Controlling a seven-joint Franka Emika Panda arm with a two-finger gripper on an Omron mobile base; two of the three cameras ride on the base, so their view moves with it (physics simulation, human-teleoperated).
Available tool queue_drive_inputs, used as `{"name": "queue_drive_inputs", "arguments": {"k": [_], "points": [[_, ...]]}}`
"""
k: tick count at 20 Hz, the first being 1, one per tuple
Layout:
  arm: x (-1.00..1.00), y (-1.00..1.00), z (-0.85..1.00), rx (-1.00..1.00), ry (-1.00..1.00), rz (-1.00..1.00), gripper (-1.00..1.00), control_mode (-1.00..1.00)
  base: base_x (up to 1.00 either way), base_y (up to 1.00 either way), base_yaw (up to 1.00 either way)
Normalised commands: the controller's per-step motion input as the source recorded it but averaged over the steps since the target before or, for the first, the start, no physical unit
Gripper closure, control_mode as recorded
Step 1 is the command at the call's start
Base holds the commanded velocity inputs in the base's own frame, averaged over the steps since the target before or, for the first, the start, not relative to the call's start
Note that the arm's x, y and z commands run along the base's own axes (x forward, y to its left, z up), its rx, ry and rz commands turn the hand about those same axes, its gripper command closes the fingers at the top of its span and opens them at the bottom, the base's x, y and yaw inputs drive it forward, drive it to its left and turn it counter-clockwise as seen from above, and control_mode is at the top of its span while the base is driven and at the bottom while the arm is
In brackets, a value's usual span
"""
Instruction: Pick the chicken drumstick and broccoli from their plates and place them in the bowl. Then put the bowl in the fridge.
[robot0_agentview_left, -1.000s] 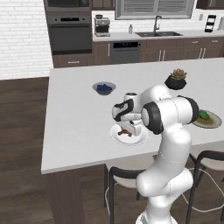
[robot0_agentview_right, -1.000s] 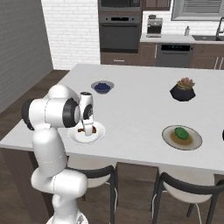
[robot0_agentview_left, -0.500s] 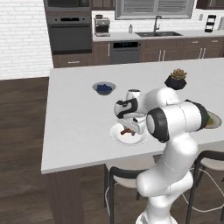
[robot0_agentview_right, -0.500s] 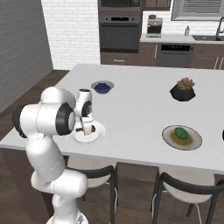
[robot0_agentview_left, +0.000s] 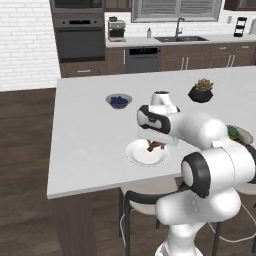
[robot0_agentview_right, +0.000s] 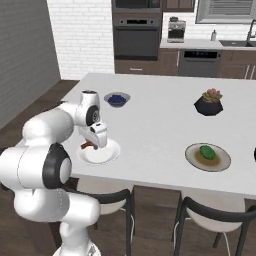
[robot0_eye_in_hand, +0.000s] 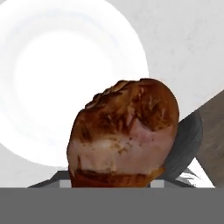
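My gripper (robot0_agentview_left: 155, 143) is shut on the chicken drumstick (robot0_agentview_left: 154, 146), a reddish-brown piece held just above the white plate (robot0_agentview_left: 142, 156) near the counter's front edge. The right base view has the gripper (robot0_agentview_right: 96, 141) with the drumstick (robot0_agentview_right: 88, 145) over the same plate (robot0_agentview_right: 102, 155). In the hand view the drumstick (robot0_eye_in_hand: 124, 135) sits close up between the fingertips, with the plate (robot0_eye_in_hand: 48, 87) beneath it. The broccoli (robot0_agentview_right: 207, 151) lies on the grey-rimmed plate (robot0_agentview_right: 220, 162) to the right. A dark sliver (robot0_agentview_right: 254, 154) at the frame's edge may be the bowl. The fridge is out of view.
A small grey bowl of blue berries (robot0_agentview_left: 119, 100) stands behind the white plate. A succulent in a black faceted pot (robot0_agentview_left: 201, 91) is at the back right. Stools (robot0_agentview_right: 210, 220) sit under the counter's front edge. Ovens and a sink line the far wall.
The arm's elbow has swung outward and nearer the cameras. The hand has stayed over the white plate with the drumstick between its fingers.
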Motion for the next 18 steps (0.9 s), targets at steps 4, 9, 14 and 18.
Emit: {"name": "queue_drive_inputs", "arguments": {"k": [4, 9, 14, 18], "points": [[-0.46, -0.41, 0.41, 0.00, 0.00, 0.63, 1.00, -1.00, 0.00, 0.00, 0.00], [-0.78, -0.36, 0.50, 0.06, 0.00, 0.62, 1.00, -1.00, 0.00, 0.00, 0.00], [-0.62, -0.10, 0.85, 0.15, 0.00, 0.41, 1.00, -1.00, 0.00, 0.00, 0.00], [-0.29, 0.04, 0.91, 0.09, 0.00, 0.20, 1.00, -1.00, 0.00, 0.00, 0.00]]}}
